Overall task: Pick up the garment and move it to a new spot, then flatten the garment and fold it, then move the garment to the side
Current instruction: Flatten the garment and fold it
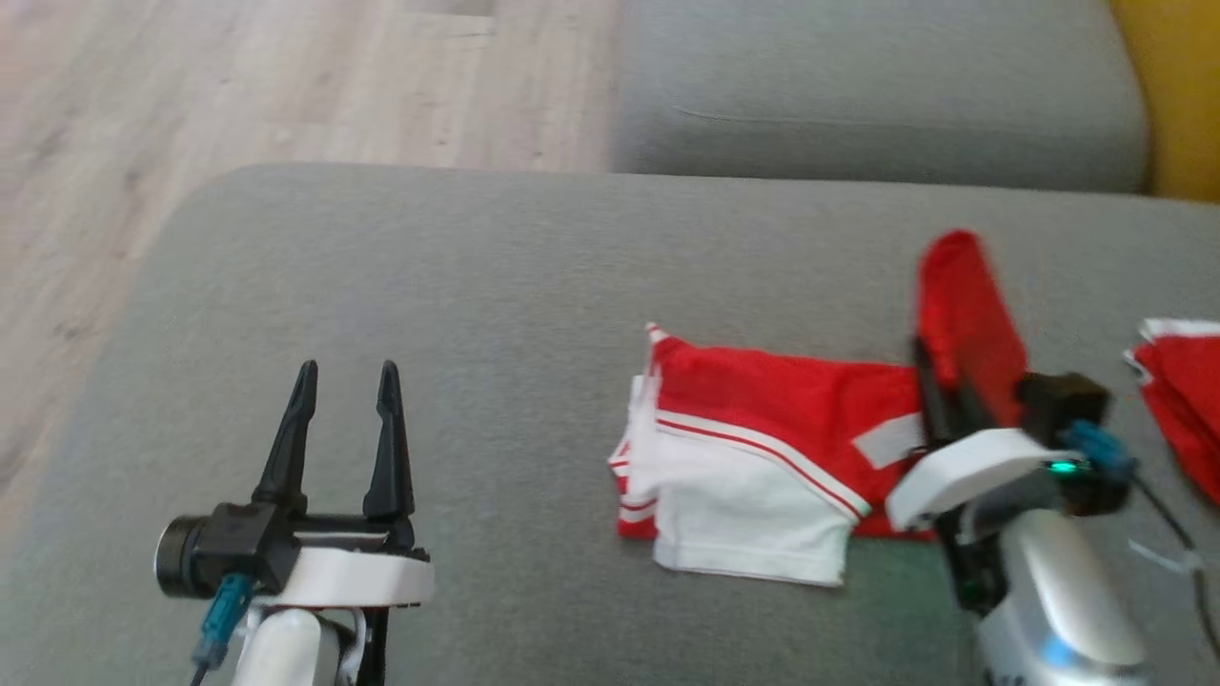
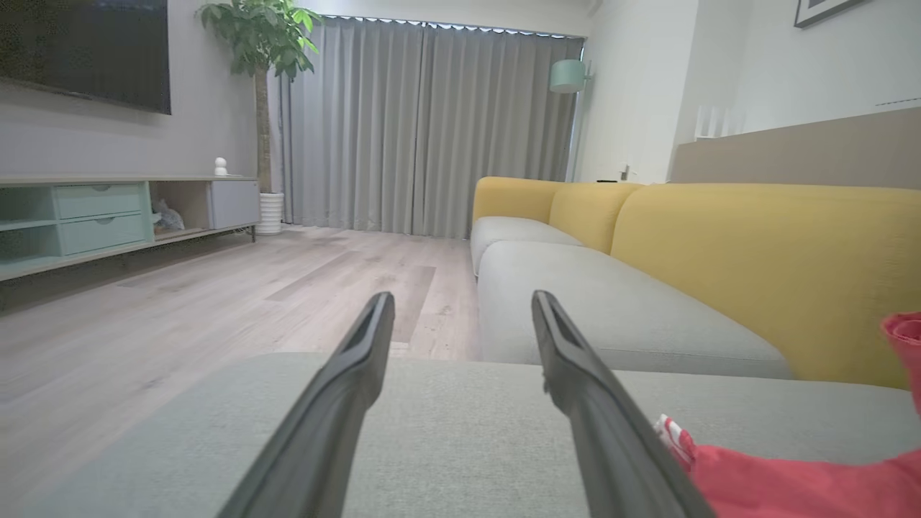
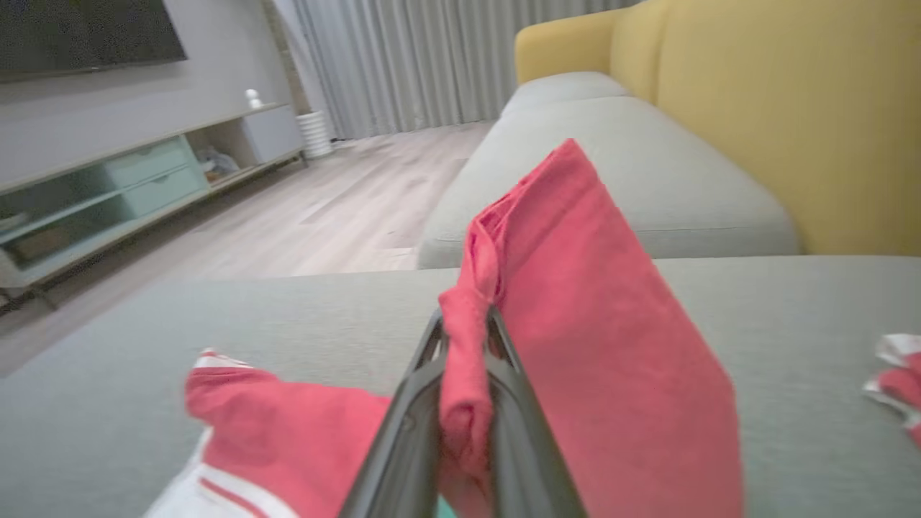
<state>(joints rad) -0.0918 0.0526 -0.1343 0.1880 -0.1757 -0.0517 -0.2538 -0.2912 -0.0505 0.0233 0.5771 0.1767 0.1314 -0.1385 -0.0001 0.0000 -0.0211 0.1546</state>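
Left claw point(image 1: 348, 372) noted at 8 o'clock of the head view, fingers spread apart, nothing held, over the grey sofa cushion point(image 1: 477, 286). Right claw point(image 3: 464, 320) at 4 o'clock, clamped on a red fold of the garment point(image 1: 762, 419), the fold raised upright (edge blurred). Rest of the garment, red and white, laid flat on the cushion just left of that claw. Second red-and-white cloth point(image 1: 1187, 391) seen at 3 o'clock, apart. Farther cushion point(image 1: 877, 86) at 1 o'clock; wooden floor point(image 1: 286, 76) at 11.
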